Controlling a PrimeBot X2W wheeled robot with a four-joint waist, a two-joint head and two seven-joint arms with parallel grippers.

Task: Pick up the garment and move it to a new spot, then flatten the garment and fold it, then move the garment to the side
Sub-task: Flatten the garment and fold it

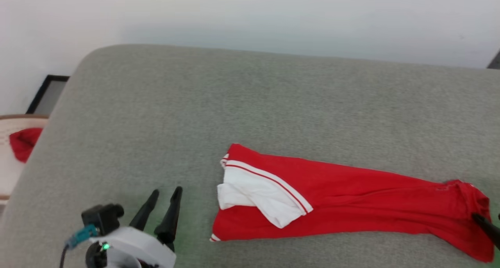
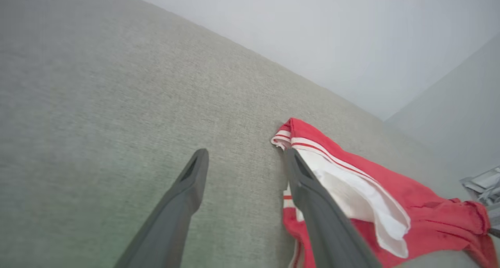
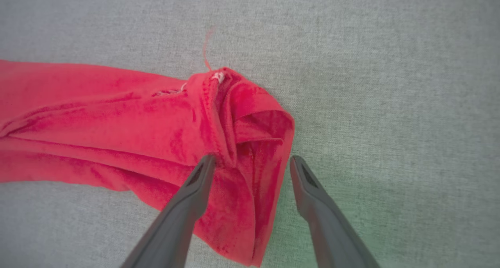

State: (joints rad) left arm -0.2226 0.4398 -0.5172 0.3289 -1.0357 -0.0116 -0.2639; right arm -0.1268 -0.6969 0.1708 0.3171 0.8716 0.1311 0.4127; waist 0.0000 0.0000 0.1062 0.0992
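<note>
The garment (image 1: 351,197) lies stretched out lengthwise on the grey padded surface (image 1: 250,104). It is bright red, with a white sleeve and striped trim turned up at its left end. My left gripper (image 1: 167,190) stands open just left of that end, apart from the cloth. In the left wrist view the left gripper (image 2: 246,154) has bare grey fabric between its fingers, and the garment (image 2: 429,217) lies beside its right finger. My right gripper (image 1: 490,221) is at the garment's bunched right end. In the right wrist view the right gripper (image 3: 254,158) stands open above the garment (image 3: 117,115), whose crumpled edge shows between its fingers.
A small plain red cloth (image 1: 23,143) lies in a pale container off the surface's left edge, below a black-framed panel (image 1: 47,94). A white wall rises behind. Broad bare grey surface stretches beyond the garment. A silvery object (image 2: 482,182) shows at the far right of the left wrist view.
</note>
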